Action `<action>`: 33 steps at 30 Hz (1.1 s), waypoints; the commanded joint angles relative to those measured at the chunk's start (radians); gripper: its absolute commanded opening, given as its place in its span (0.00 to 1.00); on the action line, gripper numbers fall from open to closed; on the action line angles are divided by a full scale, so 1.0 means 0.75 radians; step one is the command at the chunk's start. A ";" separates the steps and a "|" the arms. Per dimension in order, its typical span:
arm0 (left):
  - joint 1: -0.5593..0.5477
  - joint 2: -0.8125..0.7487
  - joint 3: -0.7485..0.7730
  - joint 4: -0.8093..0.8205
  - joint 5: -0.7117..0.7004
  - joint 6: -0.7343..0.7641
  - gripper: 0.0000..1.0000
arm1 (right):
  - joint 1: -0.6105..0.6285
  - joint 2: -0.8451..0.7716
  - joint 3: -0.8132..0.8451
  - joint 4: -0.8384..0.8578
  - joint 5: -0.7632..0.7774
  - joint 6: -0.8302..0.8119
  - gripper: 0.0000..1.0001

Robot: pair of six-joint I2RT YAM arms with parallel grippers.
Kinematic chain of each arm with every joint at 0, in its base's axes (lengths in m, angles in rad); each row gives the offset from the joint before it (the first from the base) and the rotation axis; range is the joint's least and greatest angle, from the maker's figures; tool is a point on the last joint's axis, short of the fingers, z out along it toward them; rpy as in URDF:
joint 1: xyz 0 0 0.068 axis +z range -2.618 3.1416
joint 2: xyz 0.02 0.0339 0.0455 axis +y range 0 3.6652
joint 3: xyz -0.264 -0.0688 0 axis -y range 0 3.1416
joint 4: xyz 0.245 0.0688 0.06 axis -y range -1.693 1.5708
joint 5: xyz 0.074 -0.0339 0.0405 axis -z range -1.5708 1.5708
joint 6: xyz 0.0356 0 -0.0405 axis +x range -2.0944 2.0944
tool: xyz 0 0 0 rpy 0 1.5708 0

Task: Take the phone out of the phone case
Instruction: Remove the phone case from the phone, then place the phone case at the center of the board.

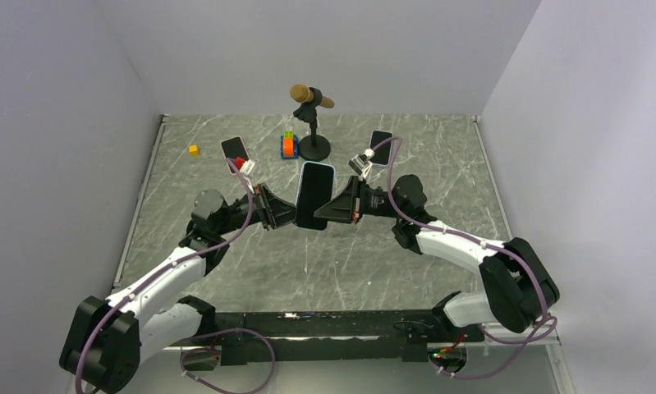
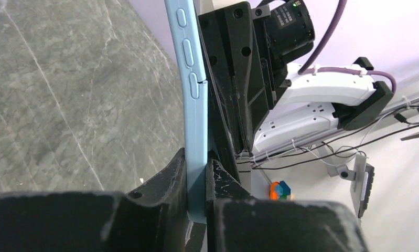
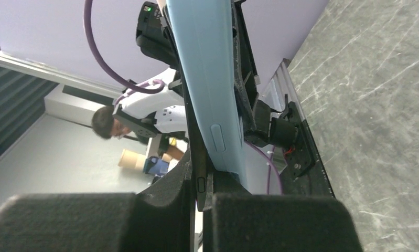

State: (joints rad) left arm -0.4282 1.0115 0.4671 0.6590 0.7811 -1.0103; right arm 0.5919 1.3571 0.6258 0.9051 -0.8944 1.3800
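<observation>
A phone [image 1: 314, 197] in a light blue phone case [image 1: 318, 165] is held above the middle of the table between both arms. My left gripper [image 1: 290, 215] is shut on the case's left edge; in the left wrist view its jaws [image 2: 196, 173] press on both sides of the blue case [image 2: 192, 105]. My right gripper [image 1: 334, 212] is shut on the right side. In the right wrist view the right gripper [image 3: 199, 178] pinches the phone's dark edge [image 3: 201, 157], which stands apart from the blue case [image 3: 210, 79] at that corner.
A microphone [image 1: 311, 97] on a black stand [image 1: 314, 148] is behind the held phone. Two other phones [image 1: 235, 148] [image 1: 380, 141] lie at the back left and right. An orange and green block stack [image 1: 288, 146], a yellow block [image 1: 194, 150] and a red block [image 1: 240, 163] sit nearby.
</observation>
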 commanded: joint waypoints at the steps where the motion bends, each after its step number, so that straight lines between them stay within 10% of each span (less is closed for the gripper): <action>1: -0.014 -0.016 0.089 -0.052 -0.004 0.060 0.05 | 0.017 -0.076 0.036 -0.186 -0.019 -0.203 0.00; 9: -0.018 -0.358 -0.017 -0.576 -0.807 0.030 0.00 | 0.022 -0.165 0.126 -0.730 0.062 -0.545 0.00; 18: -0.061 -0.213 -0.013 -0.554 -0.592 0.088 0.00 | 0.013 -0.269 0.285 -1.249 0.361 -0.865 0.00; 23: -0.313 -0.241 -0.251 -0.486 -0.764 -0.036 0.00 | -0.055 -0.357 0.286 -1.536 0.762 -0.924 0.00; 33: -0.852 -0.215 -0.603 -0.137 -1.260 -0.346 0.00 | -0.301 -0.421 0.107 -1.380 0.640 -0.802 0.00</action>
State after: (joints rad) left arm -0.9981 0.8536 0.0319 0.3573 0.0414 -1.1728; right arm 0.3878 1.0649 0.7185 -0.2005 -0.3950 0.7479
